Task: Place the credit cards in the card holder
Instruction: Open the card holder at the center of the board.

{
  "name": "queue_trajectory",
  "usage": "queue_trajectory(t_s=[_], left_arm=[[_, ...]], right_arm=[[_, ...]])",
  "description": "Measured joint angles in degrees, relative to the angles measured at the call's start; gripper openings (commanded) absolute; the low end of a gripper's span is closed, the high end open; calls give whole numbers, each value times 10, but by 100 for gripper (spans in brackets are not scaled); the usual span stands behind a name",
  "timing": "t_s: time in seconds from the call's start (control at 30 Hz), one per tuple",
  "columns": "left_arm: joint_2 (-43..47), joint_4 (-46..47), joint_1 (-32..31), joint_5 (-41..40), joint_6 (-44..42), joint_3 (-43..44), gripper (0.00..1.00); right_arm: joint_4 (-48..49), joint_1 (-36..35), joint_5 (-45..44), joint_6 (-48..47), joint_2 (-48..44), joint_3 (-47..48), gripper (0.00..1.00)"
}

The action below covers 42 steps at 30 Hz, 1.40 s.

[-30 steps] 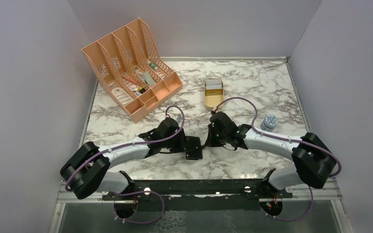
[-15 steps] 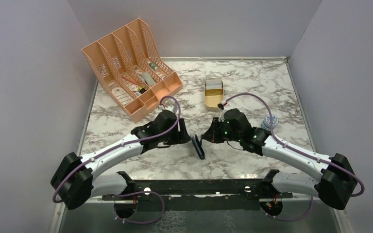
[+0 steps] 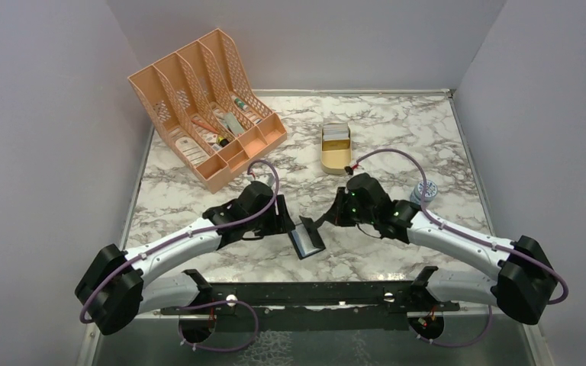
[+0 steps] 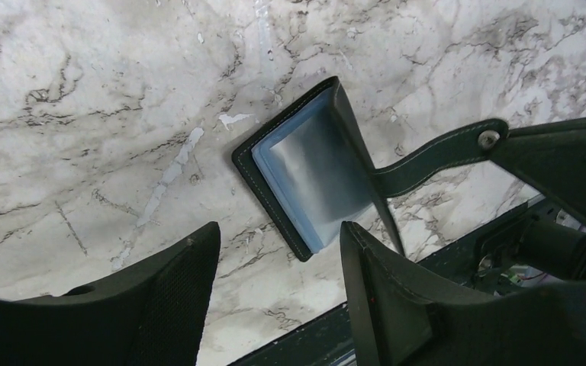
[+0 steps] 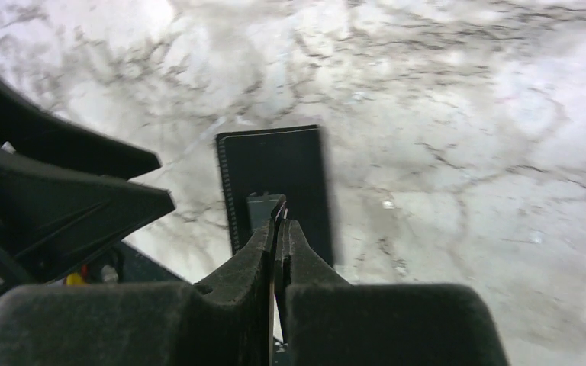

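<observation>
Now, card holder (image 3: 306, 241): I see it lying open on the marble table (image 3: 420, 126), between my two claws, inner side facing up.
Inside of the card holder: a glossy blue-grey face (image 4: 313, 179) shows in the left wrist view; I cannot tell whether it is a card or a pocket window.
Strap (image 4: 435, 156): it runs taut from the card holder's edge up toward the right claw, with a snap stud near its end.
Right claw (image 5: 281, 217): clenched on the strap, fingers pressed together just above the card holder.
Left claw (image 4: 275, 232): released, fingers spread with nothing gripped, hovering just beside the card holder on its left.
Credit cards (image 3: 336, 133): a whitish stack sits in a gold tin (image 3: 336, 158), behind the card holder and well apart from it.
Organiser (image 3: 206, 107): peach plastic, behind and to the left of the card holder, well apart from it.
</observation>
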<state>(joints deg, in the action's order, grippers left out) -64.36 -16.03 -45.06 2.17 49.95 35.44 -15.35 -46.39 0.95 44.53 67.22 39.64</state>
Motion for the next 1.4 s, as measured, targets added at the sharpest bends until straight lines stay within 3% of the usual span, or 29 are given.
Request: queue_trajectory(t_s=[0.37,0.9,0.93,1.07,1.13,1.2,1.4], left_arm=[[-46,54,0,35,7,-15,56],[-101,109,0,49,19,-44,51],[-104,113,0,50,21,-46,51],[-117,132,0,59,29,-53,50],[-121,139,0,64,32,-53,49],[-122,145,0,66,34,-53,49],[-119,154,0,70,38,-53,49]], right_arm=[[-100,0,-144,20,1,-4,2],[-145,4,-198,64,37,-30,2],[-145,4,-198,64,37,-30,3],[-149,4,-196,61,37,-28,36],[-162,4,-192,56,37,-18,47],[-176,4,-184,47,35,2,50],[-192,4,-141,16,3,73,49]])
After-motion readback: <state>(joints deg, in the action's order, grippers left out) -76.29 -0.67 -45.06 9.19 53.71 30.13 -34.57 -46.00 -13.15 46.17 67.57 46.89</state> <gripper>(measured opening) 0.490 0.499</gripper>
